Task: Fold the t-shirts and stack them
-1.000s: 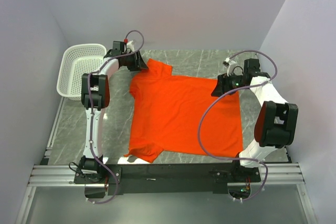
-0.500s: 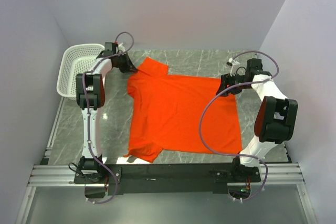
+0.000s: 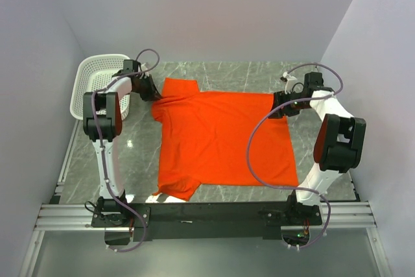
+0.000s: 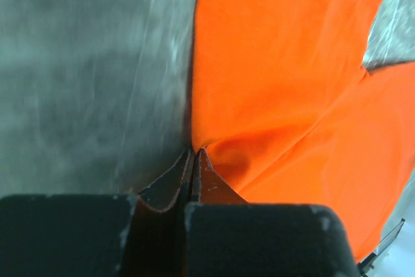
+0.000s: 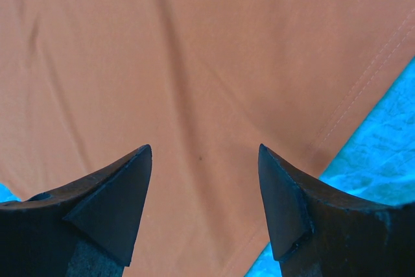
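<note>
One orange-red t-shirt lies spread flat on the grey marble table, its sleeve end at the left and its hem at the right. My left gripper is shut on the shirt's far left edge by the sleeve; in the left wrist view the closed tips pinch the fabric. My right gripper is open over the shirt's far right corner; in the right wrist view its fingers straddle flat cloth near the stitched hem.
A white perforated basket stands at the far left, just behind my left arm. Grey walls close in the left, back and right. The metal rail with the arm bases runs along the near edge.
My left gripper has pulled the sleeve end leftward and nearer, flattening the shirt's far edge. My right gripper has shifted slightly toward the far right corner.
</note>
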`<state>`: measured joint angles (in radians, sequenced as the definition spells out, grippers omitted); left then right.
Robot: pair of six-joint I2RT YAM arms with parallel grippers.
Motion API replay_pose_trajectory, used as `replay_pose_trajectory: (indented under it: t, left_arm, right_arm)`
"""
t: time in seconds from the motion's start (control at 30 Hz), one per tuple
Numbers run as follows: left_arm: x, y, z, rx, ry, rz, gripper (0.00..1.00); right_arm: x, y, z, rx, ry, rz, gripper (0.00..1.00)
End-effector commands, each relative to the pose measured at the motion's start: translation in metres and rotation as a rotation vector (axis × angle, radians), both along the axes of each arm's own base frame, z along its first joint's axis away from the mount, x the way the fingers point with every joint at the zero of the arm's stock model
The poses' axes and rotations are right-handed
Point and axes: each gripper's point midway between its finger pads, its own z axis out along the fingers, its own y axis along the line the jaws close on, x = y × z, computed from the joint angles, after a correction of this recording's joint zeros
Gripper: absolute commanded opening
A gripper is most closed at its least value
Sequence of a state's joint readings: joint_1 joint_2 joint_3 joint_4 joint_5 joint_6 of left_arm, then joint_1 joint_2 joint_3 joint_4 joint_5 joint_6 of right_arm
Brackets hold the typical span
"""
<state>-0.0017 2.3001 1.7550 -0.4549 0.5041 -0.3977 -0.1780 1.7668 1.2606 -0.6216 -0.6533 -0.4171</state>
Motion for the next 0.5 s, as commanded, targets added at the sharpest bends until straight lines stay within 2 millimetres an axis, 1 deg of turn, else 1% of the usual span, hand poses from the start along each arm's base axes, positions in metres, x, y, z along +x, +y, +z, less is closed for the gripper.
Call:
replay_pose_trajectory:
  t: [0.0, 0.03, 0.07, 0.1, 0.13, 0.17, 0.2, 0.23, 0.27, 0.3, 0.33, 0.37, 0.4, 0.43, 0.47]
  left_arm:
    - [-0.002, 0.006, 0.031, 0.036, -0.053, 0.034, 0.01]
    - [-0.001, 0.008, 0.033, 0.042, -0.060, 0.039, 0.06]
    - [0.003, 0.012, 0.040, 0.062, -0.077, 0.061, 0.22]
    - [0.007, 0.014, 0.044, 0.079, -0.093, 0.075, 0.34]
    - [0.011, 0.018, 0.048, 0.093, -0.111, 0.094, 0.42]
    - [0.019, 0.020, 0.058, 0.101, -0.137, 0.114, 0.55]
    - [0.027, 0.026, 0.061, 0.121, -0.160, 0.139, 0.57]
    - [0.033, 0.027, 0.064, 0.124, -0.175, 0.145, 0.59]
    - [0.045, 0.027, 0.065, 0.119, -0.190, 0.156, 0.61]
    - [0.052, 0.023, 0.067, 0.099, -0.203, 0.143, 0.61]
    - [0.058, 0.020, 0.065, 0.083, -0.205, 0.133, 0.61]
    - [0.072, 0.018, 0.061, 0.069, -0.211, 0.133, 0.60]
    - [0.074, 0.011, 0.057, 0.035, -0.197, 0.108, 0.59]
    - [0.086, 0.008, 0.051, 0.014, -0.197, 0.106, 0.58]
    - [0.091, 0.006, 0.048, 0.002, -0.197, 0.099, 0.57]
  right_arm:
    - [0.019, -0.007, 0.009, -0.009, -0.040, -0.007, 0.73]
    - [0.021, -0.006, 0.011, -0.007, -0.046, -0.005, 0.73]
    - [0.022, -0.006, 0.010, -0.003, -0.043, -0.005, 0.73]
    - [0.023, -0.005, 0.012, -0.002, -0.047, -0.003, 0.73]
    - [0.024, -0.006, 0.013, -0.003, -0.050, -0.004, 0.73]
    - [0.026, -0.005, 0.014, -0.003, -0.054, 0.000, 0.73]
    - [0.026, -0.005, 0.014, -0.002, -0.053, 0.001, 0.73]
    - [0.028, -0.005, 0.015, -0.001, -0.055, 0.002, 0.73]
    - [0.030, -0.005, 0.015, 0.001, -0.053, 0.004, 0.73]
    - [0.030, -0.004, 0.014, 0.007, -0.050, 0.004, 0.73]
    - [0.031, -0.003, 0.014, 0.009, -0.049, 0.005, 0.73]
    - [0.033, -0.002, 0.014, 0.010, -0.047, 0.007, 0.73]
    - [0.034, -0.002, 0.013, 0.010, -0.046, 0.009, 0.73]
    - [0.035, -0.001, 0.014, 0.012, -0.046, 0.012, 0.73]
    - [0.036, -0.001, 0.014, 0.012, -0.046, 0.012, 0.73]
